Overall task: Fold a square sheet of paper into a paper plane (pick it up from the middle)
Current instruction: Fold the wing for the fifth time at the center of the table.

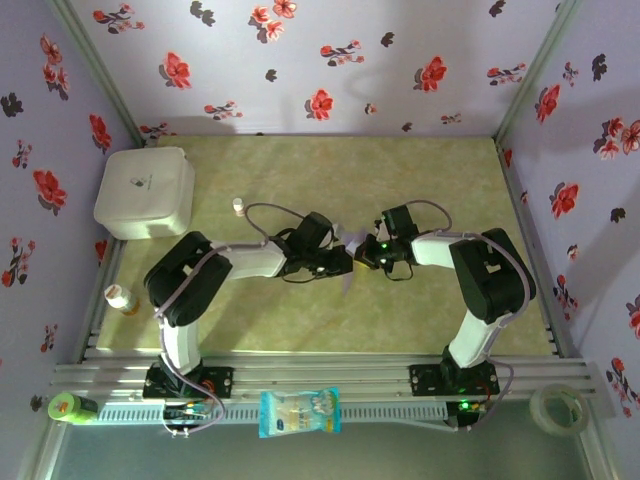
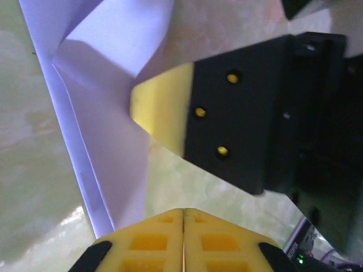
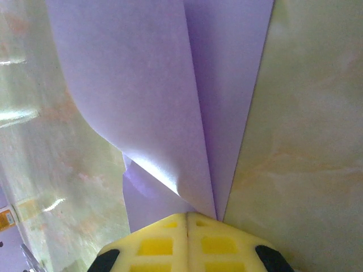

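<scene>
- Well right of the white box [image 1: 145, 192], nearer the arm bases, the two pincers meet nose to nose over the green tabletop [image 1: 300, 170]. The left pincer [image 1: 338, 262] is on the box's side and the right pincer [image 1: 368, 252] beyond it.
- From above, the sheet of paper [image 1: 353, 240] is just a pale-lilac sliver between them. The wrist cameras show its folds.
- Left wrist: the sheet [image 2: 108, 141] has a long crease and a turned-over flap, with a yellow pad [image 2: 161, 110] of the right pincer beside it.
- Right wrist: two lilac layers [image 3: 159, 85] fan out from one fold that runs into the seam of the right pincer [image 3: 187, 221], which is clamped on the sheet.
- Left pincer [image 2: 183, 218]: pads pressed together. The sheet's edge runs down to their left shoulder, and I cannot tell whether it is nipped.
- Count: two arms, two pincers, one sheet, one white box, and one blue-and-white packet [image 1: 299, 412] on the near rail, right of the box.
</scene>
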You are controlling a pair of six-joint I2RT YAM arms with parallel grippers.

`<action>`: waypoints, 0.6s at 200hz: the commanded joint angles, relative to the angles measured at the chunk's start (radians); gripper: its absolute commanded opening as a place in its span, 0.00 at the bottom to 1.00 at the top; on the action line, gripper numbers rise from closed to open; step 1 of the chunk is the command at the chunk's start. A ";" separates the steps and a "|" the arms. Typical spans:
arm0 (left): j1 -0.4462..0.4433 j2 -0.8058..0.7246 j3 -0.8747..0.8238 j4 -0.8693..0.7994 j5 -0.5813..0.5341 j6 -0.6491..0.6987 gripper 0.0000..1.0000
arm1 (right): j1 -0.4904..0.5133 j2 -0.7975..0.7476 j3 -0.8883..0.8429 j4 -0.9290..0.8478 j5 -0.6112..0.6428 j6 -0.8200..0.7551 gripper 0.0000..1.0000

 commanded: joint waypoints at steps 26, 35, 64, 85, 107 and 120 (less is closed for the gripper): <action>0.006 0.074 0.061 -0.010 -0.045 -0.002 0.08 | 0.006 0.044 -0.044 -0.075 0.072 0.010 0.03; 0.006 0.082 0.062 -0.032 -0.060 0.005 0.07 | 0.005 0.044 -0.044 -0.073 0.070 0.011 0.03; 0.006 0.105 0.050 -0.094 -0.105 0.020 0.06 | 0.005 0.039 -0.039 -0.069 0.059 0.013 0.03; 0.004 0.108 0.026 -0.131 -0.123 0.028 0.04 | 0.005 0.031 -0.030 -0.079 0.056 0.010 0.04; -0.005 0.104 0.002 -0.158 -0.125 0.048 0.02 | 0.004 0.009 -0.011 -0.097 0.052 0.002 0.06; -0.013 0.104 -0.010 -0.180 -0.124 0.066 0.01 | 0.000 -0.016 0.000 -0.100 0.037 0.000 0.07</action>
